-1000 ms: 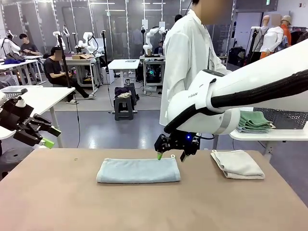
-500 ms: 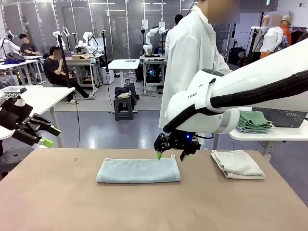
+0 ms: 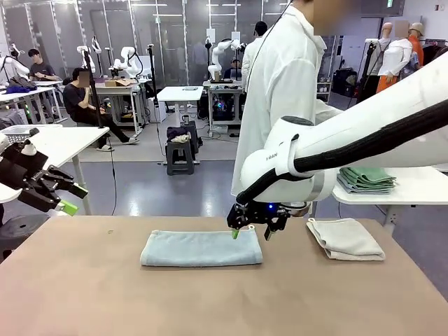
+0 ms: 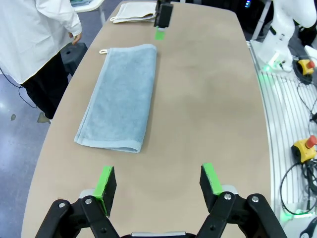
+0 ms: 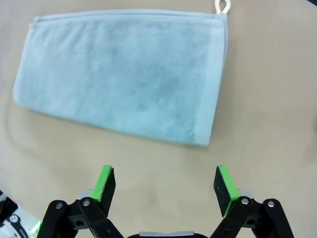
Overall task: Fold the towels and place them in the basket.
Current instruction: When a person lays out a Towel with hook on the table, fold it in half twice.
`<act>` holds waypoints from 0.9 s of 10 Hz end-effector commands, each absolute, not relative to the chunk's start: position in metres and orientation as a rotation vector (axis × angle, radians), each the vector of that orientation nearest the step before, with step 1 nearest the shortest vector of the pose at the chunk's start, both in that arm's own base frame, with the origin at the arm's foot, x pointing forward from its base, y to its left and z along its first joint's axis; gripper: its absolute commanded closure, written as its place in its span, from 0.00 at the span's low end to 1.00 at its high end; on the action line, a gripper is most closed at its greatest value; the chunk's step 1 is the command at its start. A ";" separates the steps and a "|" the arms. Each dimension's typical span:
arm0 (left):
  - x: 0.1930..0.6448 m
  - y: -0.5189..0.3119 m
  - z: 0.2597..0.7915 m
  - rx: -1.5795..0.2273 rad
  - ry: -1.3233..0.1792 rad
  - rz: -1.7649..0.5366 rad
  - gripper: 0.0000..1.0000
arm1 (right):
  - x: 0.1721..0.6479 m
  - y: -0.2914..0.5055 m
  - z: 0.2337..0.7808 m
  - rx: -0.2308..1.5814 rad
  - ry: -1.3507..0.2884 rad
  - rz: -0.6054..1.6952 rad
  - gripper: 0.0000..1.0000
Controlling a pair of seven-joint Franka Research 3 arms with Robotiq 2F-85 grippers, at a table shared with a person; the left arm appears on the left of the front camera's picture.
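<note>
A pale blue-grey towel [image 3: 201, 247] lies folded into a long strip at the table's middle, its hanging loop [image 5: 221, 6] at the far right corner. My right gripper [image 3: 251, 232] hovers open just above the strip's right end; in the right wrist view the towel [image 5: 124, 74] lies ahead of the open gripper [image 5: 166, 183]. A folded beige towel [image 3: 345, 238] lies to the right. Green towels [image 3: 367, 178] are stacked on a side table. My left gripper [image 3: 72, 198] hangs open off the table's left end, looking down the blue towel [image 4: 121, 99]. The basket is hidden.
A person in a white coat [image 3: 280, 91] stands at the far side behind my right arm, the coat's sleeve [image 4: 34, 34] close to the table edge. The white side table [image 3: 413, 189] stands at the right. Bare brown tabletop [image 3: 210, 301] spreads in front of the towels.
My right gripper has sunk a little closer to the blue towel's right end. The person has shifted to the right. My left arm has stayed still.
</note>
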State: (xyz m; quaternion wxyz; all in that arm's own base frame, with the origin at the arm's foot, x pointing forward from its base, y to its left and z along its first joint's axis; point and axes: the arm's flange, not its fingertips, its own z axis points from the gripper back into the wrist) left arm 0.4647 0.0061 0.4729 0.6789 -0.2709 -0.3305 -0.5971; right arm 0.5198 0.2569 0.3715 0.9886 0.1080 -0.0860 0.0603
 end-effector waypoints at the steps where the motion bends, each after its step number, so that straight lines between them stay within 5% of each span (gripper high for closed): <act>1: 0.465 0.006 0.472 -0.606 -0.746 -1.339 0.14 | 0.554 0.267 0.361 0.167 -0.198 0.052 0.00; 9: 0.465 0.006 0.472 -0.606 -0.746 -1.339 0.14 | 0.599 0.263 0.312 0.161 -0.144 -0.052 0.00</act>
